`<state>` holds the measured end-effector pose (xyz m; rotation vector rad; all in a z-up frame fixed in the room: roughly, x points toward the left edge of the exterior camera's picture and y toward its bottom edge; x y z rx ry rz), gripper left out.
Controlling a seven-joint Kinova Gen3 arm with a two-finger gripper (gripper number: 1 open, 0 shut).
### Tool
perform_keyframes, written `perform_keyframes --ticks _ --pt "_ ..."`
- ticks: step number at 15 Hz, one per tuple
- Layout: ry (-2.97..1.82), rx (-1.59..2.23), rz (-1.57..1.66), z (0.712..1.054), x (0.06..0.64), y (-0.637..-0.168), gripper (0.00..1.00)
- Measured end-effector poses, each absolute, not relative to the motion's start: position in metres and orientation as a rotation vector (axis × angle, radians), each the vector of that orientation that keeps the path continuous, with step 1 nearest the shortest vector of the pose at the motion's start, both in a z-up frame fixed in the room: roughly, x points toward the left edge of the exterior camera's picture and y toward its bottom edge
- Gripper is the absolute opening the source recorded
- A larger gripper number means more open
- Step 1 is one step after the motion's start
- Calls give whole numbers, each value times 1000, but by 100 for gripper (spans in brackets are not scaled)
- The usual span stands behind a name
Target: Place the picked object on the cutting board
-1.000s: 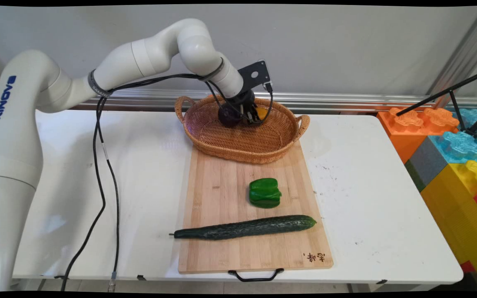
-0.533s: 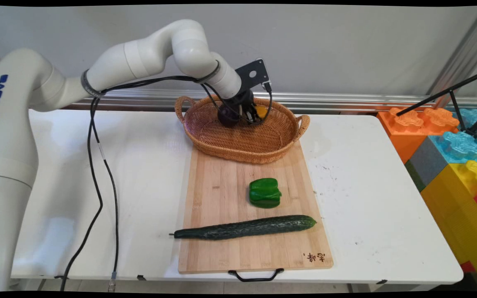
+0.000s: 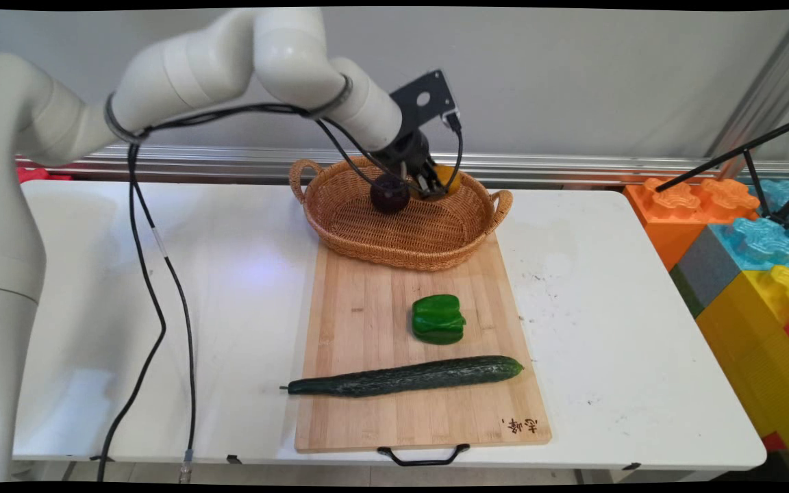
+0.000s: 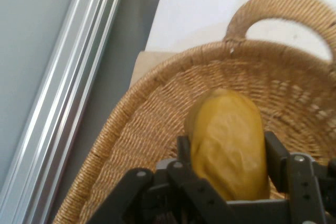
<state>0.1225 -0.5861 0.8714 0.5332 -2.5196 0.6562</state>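
Yellow fruit [image 4: 228, 145] in claw [image 4: 228, 156], over basket [image 3: 367, 233]

The gripper [image 3: 433, 186] has risen from low inside the basket [image 3: 367, 239] and now hangs above its far rim, carrying up the yellow-orange fruit [image 4: 229, 145] clamped between its fingers [image 4: 276, 156]. A dark round fruit [image 3: 390, 195] (earlier half hidden behind the wrist) now shows just beside the gripper.

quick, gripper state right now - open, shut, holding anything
Gripper: shut on the yellow fruit, held just above the wicker basket, beside a dark round fruit.
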Motion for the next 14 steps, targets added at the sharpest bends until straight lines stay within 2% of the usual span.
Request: perform_keyframes --ticks 5,7,10,14 --pt "-2578 481 523 935 142 -533 0" --pt "-2620 464 451 951 157 -511 0" --pt "-2672 438 361 962 182 -482 0" --pt "-2704 413 302 955 204 -460 0"
